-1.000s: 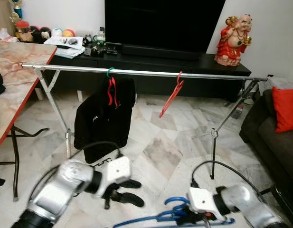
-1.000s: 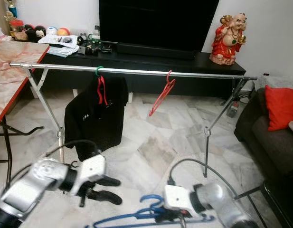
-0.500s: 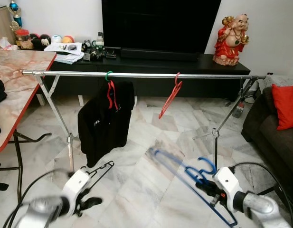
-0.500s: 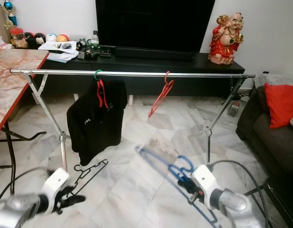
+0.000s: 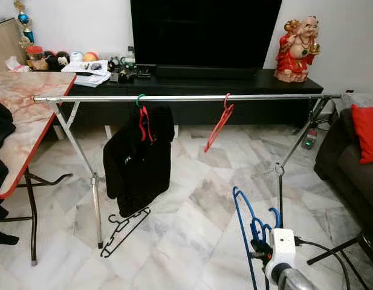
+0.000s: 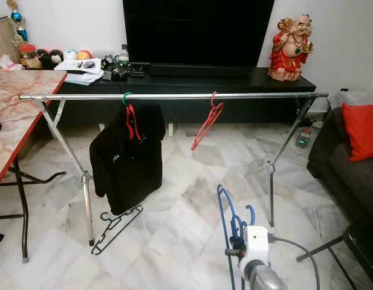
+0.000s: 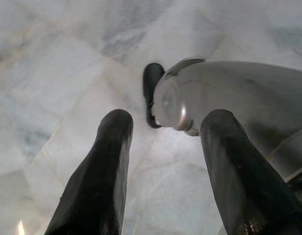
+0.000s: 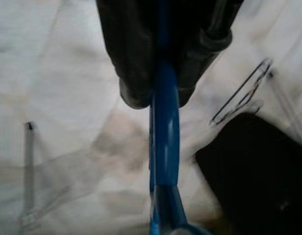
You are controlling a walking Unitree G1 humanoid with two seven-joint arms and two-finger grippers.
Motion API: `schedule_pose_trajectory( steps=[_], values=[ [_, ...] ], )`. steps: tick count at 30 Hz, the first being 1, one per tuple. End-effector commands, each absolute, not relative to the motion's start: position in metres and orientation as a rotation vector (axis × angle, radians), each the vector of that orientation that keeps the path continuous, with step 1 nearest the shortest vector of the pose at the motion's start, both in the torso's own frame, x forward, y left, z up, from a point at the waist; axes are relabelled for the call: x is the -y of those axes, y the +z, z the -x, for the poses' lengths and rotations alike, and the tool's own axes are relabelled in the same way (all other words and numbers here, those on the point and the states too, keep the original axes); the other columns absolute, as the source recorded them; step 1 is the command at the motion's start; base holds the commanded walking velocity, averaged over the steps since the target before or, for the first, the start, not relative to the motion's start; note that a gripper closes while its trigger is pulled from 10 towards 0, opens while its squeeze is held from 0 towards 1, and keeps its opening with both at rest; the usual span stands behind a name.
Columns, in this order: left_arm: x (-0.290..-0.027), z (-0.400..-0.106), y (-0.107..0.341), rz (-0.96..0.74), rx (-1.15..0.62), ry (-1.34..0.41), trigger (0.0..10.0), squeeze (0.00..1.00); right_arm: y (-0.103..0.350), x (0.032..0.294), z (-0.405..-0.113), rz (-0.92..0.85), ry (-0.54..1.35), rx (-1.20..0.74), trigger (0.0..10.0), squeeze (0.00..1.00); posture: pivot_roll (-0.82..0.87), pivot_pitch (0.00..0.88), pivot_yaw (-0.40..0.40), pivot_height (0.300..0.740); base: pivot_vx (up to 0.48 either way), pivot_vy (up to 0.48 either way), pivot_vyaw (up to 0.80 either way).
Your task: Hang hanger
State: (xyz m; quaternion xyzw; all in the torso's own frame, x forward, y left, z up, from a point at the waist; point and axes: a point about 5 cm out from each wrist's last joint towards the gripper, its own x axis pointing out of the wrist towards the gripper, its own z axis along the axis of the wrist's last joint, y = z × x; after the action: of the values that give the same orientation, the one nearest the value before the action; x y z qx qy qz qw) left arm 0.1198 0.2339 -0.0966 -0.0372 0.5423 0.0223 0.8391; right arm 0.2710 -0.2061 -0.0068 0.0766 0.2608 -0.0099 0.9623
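Note:
My right gripper (image 5: 257, 248) is low in front of me, shut on a blue hanger (image 5: 240, 220) that stands nearly upright with its hook (image 5: 274, 216) to the right. In the right wrist view the fingers (image 8: 133, 73) pinch the blue bar (image 8: 163, 127). Beyond it, a silver clothes rail (image 5: 186, 97) spans the room. On it hang a bare red hanger (image 5: 219, 124) and a black garment (image 5: 136, 160) on a red hanger. A black hanger (image 5: 123, 225) lies on the floor under the garment. My left gripper (image 7: 168, 120) hangs open over the marble floor.
A red-edged marble table (image 5: 23, 118) stands at the left, a dark sofa with a red cushion (image 5: 366, 133) at the right. Behind the rail are a black TV console (image 5: 234, 78) and a red statue (image 5: 298, 42). The rack's right leg (image 5: 279, 181) and a black cable (image 5: 328, 249) are near my right arm.
The right gripper has raised the blue hanger from lying low and slanted to nearly upright. The left arm has dropped out of the head views. The camera has shifted slightly.

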Motion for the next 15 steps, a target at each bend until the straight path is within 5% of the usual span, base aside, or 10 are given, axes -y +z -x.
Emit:
schedule_pose_trajectory(
  steps=[1, 8, 15],
  values=[
    [-0.237, -0.123, -0.096, 0.070, -1.129, 0.078, 10.0, 0.00, 0.002, 0.210, -0.278, -0.195, -0.089, -0.476, 10.0, 0.00, 0.08, 0.000, -0.068, 0.740, 0.292, 0.000, 0.00],
    [-0.245, -0.137, -0.091, 0.005, -1.112, 0.058, 10.0, 0.00, 0.002, 0.211, -0.283, -0.207, -0.195, -0.494, 10.0, 0.00, 0.11, 0.000, -0.046, 0.740, 0.318, 0.000, 0.00],
    [-0.251, -0.138, -0.089, -0.014, -1.106, 0.061, 10.0, 0.00, 0.006, 0.207, -0.289, -0.193, -0.195, -0.484, 10.0, 0.00, 0.14, 0.000, -0.037, 0.740, 0.369, 0.000, -0.80]
  ],
)
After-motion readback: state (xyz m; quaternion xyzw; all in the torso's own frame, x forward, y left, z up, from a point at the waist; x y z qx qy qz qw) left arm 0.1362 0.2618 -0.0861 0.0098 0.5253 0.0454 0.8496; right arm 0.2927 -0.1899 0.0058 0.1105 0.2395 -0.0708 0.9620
